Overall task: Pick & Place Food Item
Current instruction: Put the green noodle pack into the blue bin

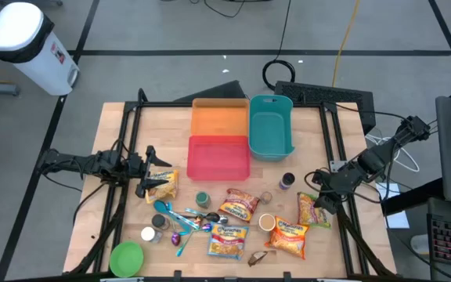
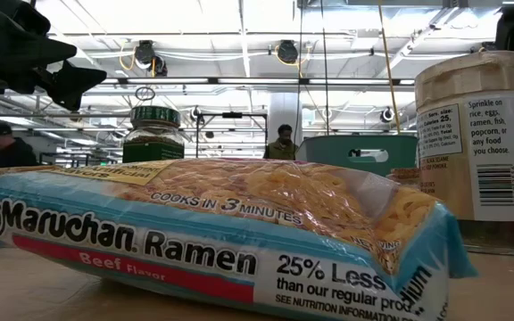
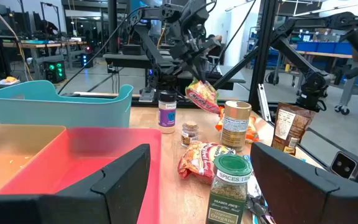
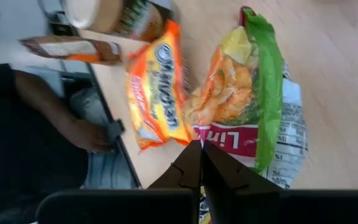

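Gripping the edge of the snack bag (image 4: 253,106) between fully closed fingers, the right gripper (image 4: 201,163) has an orange ramen packet (image 4: 157,87) just beside it.

3 bins (image 1: 219,157), 4 ramen packs (image 1: 229,241), 2 snack bags (image 1: 313,210), 1 green bowl (image 1: 127,258), several spice jars (image 1: 202,200).

Left gripper (image 1: 149,174) jaws apart; right gripper (image 1: 317,202) jaws closed, low.
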`<state>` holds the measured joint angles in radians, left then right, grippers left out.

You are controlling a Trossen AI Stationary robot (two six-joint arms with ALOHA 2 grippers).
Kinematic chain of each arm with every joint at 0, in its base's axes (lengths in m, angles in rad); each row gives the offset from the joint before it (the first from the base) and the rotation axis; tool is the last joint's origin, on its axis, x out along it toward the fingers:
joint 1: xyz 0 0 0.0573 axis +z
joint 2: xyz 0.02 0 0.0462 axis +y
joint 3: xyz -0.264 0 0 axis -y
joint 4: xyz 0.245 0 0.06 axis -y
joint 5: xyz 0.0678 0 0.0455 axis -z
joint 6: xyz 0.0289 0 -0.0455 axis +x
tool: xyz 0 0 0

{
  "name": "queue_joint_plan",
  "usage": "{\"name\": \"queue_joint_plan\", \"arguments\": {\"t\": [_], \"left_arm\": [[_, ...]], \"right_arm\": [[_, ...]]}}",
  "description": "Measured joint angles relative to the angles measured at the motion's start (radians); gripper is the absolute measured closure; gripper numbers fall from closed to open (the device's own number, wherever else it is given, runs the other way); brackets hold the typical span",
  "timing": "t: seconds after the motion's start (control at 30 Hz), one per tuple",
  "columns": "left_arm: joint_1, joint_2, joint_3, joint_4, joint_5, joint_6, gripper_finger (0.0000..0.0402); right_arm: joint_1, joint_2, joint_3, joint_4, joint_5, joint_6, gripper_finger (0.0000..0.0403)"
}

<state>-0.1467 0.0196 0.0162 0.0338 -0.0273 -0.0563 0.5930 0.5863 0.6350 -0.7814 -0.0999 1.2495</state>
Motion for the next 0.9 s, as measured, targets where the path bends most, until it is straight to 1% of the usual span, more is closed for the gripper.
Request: {"name": "queue_joint_plan", "arguments": {"t": [0.13, 0.4, 0.53, 0.73, 0.9], "left_arm": [[0.0, 0.0, 0.0, 0.0, 0.0, 0.0, 0.0119], [0.0, 0.0, 0.0, 0.0, 0.0, 0.0, 0.0119], [0.0, 0.0, 0.0, 0.0, 0.0, 0.0, 0.0119], [0.0, 0.0, 0.0, 0.0, 0.0, 0.0, 0.0119], [0.0, 0.0, 0.0, 0.0, 0.0, 0.0, 0.0119]], "right_arm": [[0.0, -0.017, 0.0, 0.096, 0.049, -0.087, 0.0403], [-0.003, 0.0, 0.0, 0.339, 0.128, -0.348, 0.0403], [-0.005, 0.025, 0.0, 0.482, 0.202, -0.535, 0.0403], [-0.013, 0.096, 0.0, 0.705, 0.336, -0.889, 0.0403], [-0.078, 0.187, 0.0, 0.911, 0.335, -1.179, 0.0403]]}}
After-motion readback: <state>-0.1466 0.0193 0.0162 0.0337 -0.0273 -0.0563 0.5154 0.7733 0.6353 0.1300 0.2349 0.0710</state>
